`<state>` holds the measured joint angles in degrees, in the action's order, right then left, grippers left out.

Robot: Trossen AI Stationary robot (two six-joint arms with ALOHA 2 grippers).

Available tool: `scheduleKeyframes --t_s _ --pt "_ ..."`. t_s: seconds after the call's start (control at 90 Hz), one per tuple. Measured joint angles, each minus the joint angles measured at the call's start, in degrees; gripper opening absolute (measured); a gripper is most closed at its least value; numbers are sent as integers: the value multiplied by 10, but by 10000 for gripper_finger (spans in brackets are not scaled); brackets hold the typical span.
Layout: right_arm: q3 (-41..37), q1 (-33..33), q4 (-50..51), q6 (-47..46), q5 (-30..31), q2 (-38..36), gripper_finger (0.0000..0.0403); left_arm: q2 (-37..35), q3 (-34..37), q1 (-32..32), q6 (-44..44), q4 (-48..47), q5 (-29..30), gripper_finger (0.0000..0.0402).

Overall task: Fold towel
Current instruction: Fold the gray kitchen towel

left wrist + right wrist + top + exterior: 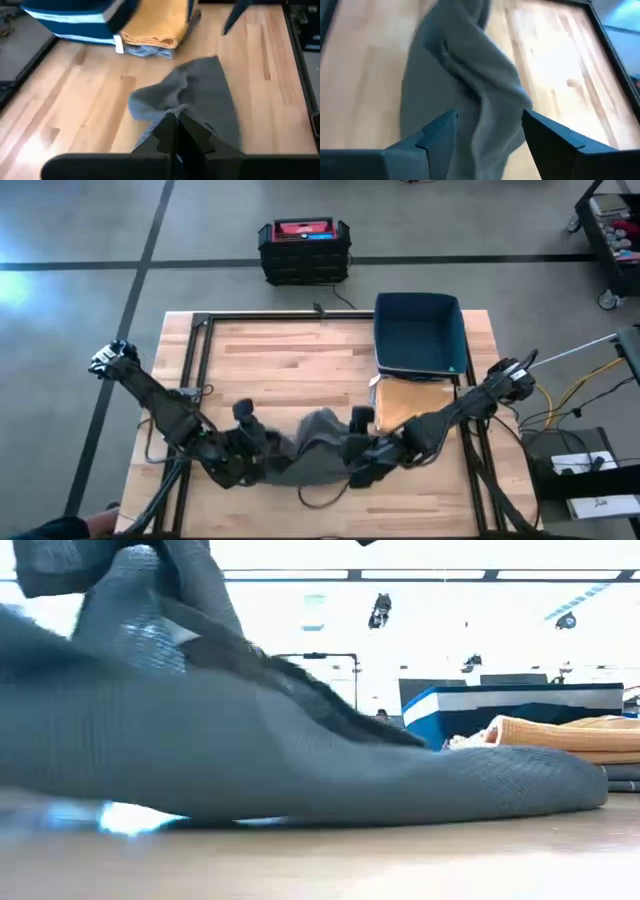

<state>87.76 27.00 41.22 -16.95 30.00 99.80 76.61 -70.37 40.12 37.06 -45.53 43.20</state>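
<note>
A grey towel (315, 442) lies crumpled near the table's front edge, between my two grippers. At the towel's left end is my left gripper (266, 456), shut on the cloth (200, 95). In the low view the towel's left part (110, 600) rises off the table while the rest (400, 790) lies flat. My right gripper (354, 464) is at the towel's right end and stands open (490, 135). Its two fingers stand on either side of a raised ridge of cloth (485, 95). My left gripper pinches an edge of the towel (172, 111) between its two shut fingers, coming in low from the table's left. One layer or several, I cannot tell. The cloth bunches up just beyond the fingertips, and the far part lies slack on the table. My right gripper: whether its open fingers touch the cloth between them I cannot tell.
A blue bin (420, 335) stands at the back right of the table. In front of it lies a stack of folded towels with an orange one on top (408, 402). A black and red box (303, 248) sits on the floor beyond the table. Bare wood (270, 365) shows behind the towel.
</note>
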Motion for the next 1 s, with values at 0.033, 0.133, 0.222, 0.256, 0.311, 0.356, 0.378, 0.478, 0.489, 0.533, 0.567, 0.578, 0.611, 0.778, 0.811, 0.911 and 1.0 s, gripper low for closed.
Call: scheduleKeyframes --t_s 0.033,0.133,0.222,0.256,0.311,0.356,0.378,0.478,0.489,0.533,0.567,0.578,0.611,0.778,0.811,0.911,1.0 --pt "-6 -7 -2 2 -2 8 206 0 2 0 0 1 2 0" --pt "-23 -23 -14 19 -32 40 206 -1 7 0 3 0 5 0" --pt "-36 -30 -22 16 -67 73 205 2 9 0 7 1 5 0" --pt "-39 -31 -26 11 -73 86 204 4 10 0 8 0 4 0" --pt "-40 -30 -31 -5 -72 104 201 6 11 0 12 0 4 0" --pt "-40 -30 -35 -22 -60 116 198 6 11 0 13 0 4 0" --pt "-40 -31 -35 -31 -52 121 196 6 11 0 14 0 3 0" --pt "-40 -31 -36 -59 4 138 187 6 11 0 14 1 -2 0" --pt "-40 -31 -37 -59 8 140 185 6 11 0 14 1 -2 0" --pt "-40 -34 -38 -59 23 144 176 6 11 0 13 1 -2 0" --pt "-40 -36 -37 -60 36 147 164 6 11 0 13 0 -2 0" --pt "-40 -37 -37 -60 41 147 159 6 11 0 13 0 -2 0" --pt "-40 -40 -36 -60 51 147 142 6 11 0 13 1 -2 0" --pt "-40 -63 -11 -48 65 133 18 6 11 0 12 -1 -8 0" --pt "-40 -68 -8 -39 66 127 12 6 11 0 10 -5 -8 0" --pt "-35 -77 8 -15 65 96 10 5 11 -2 9 -27 -1 0" --pt "-34 -83 20 1 61 61 2 4 10 -15 10 -60 9 10"
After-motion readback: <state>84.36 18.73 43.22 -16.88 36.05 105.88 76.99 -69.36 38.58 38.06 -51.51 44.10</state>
